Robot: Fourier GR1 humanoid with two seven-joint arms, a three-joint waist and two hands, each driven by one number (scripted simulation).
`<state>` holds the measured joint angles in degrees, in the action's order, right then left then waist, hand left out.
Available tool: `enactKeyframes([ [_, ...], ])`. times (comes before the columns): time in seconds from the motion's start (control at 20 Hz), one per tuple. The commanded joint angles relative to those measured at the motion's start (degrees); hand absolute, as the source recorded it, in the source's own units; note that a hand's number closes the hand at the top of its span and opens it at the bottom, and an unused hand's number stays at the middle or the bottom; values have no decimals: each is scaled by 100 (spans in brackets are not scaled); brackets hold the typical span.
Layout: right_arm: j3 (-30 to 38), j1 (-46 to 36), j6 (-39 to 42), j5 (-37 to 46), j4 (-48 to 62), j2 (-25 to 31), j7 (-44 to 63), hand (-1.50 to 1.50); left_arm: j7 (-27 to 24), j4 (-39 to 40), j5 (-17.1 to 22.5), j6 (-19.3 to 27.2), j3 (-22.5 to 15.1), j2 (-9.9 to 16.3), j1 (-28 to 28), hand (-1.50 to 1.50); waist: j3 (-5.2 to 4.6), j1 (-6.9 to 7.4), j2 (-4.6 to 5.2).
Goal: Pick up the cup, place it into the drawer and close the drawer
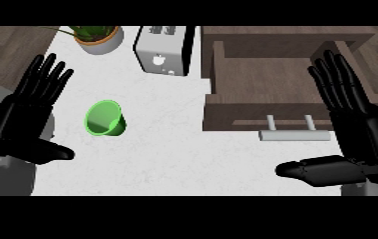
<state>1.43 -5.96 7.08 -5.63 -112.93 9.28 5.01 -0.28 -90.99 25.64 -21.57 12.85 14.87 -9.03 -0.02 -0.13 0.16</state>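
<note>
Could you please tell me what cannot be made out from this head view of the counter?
- Drawer: its right wall and inner corner are hidden by the right hand.
- Potted plant: its leaves are cut off by the top band.
- Toaster: its front markings are too small to read.
- Green cup: standing upright; its base cannot be seen.
- Left hand: it covers the counter's left edge.

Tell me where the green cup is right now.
In the head view the green cup stands upright on the white counter, left of centre, beside the left robot hand, below the toaster and left of the open drawer.
</note>
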Motion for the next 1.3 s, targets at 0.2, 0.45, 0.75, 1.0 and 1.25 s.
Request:
enactKeyframes([
  [0.2, 64, -469, 166, 67, 510, 48, -122, -150, -1257, 1729, -896, -413, 58, 57, -58, -150, -1, 0, -6],
  [0.45, 73, -328, 78, 144, 323, -77, -87, -150, -1315, 2811, -1000, -291, 187, 203, -776, -150, 0, -18, -12],
  [0.75, 394, -845, 250, -9, 805, 161, -173, -150, -2751, 4416, -1748, -545, 184, 431, -701, -150, -3, -22, 0],
  [1.0, 450, -634, 336, -122, 536, 148, -120, -150, -3700, 5670, -2192, -352, 143, 394, -1135, -150, -4, -48, 1],
  [1.25, 189, -967, 57, 217, 603, -30, 57, -150, -4439, 7110, -2498, -301, 224, 653, -1822, -150, -9, -75, 16],
])
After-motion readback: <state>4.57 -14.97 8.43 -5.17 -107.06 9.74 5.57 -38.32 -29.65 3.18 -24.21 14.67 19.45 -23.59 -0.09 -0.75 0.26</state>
